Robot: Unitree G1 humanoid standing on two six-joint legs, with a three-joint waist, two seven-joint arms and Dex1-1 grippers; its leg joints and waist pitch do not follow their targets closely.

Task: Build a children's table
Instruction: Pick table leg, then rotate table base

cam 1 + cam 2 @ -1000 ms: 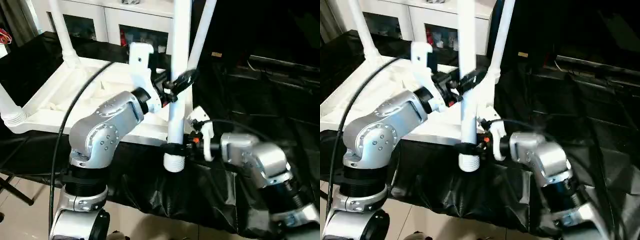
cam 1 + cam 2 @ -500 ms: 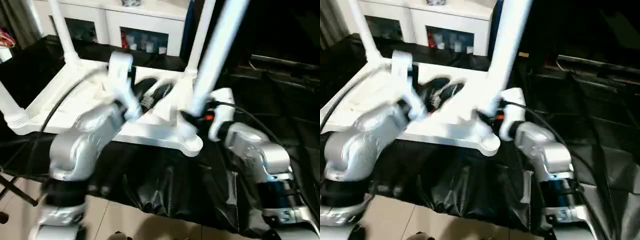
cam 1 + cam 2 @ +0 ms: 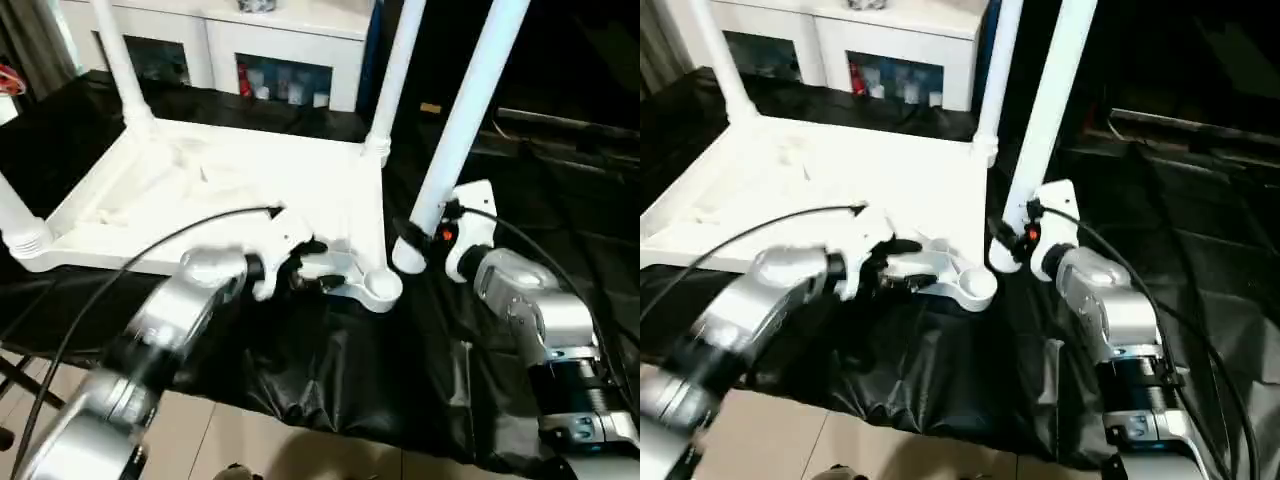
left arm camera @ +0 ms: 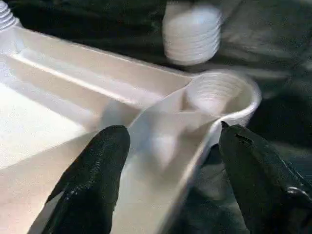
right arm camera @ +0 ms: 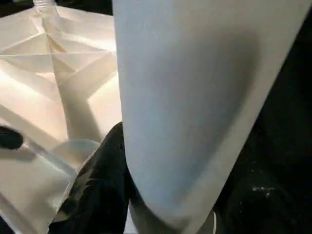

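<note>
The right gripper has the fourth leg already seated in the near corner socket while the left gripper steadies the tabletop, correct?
Not seated. In the left eye view the leg in the right gripper has its threaded end beside the empty corner socket. The left gripper is at the tabletop edge there.

A crinkled black plastic sheet (image 3: 330, 380) covers the work surface and hangs in folds over its near edge. Behind it stands a white cabinet with glass doors (image 3: 270, 60), small red and white items dimly visible behind the panes. Pale beige floor tiles (image 3: 250, 440) show below the sheet's edge. A grey curtain (image 3: 30, 45) hangs at the far left, beside the cabinet
</note>
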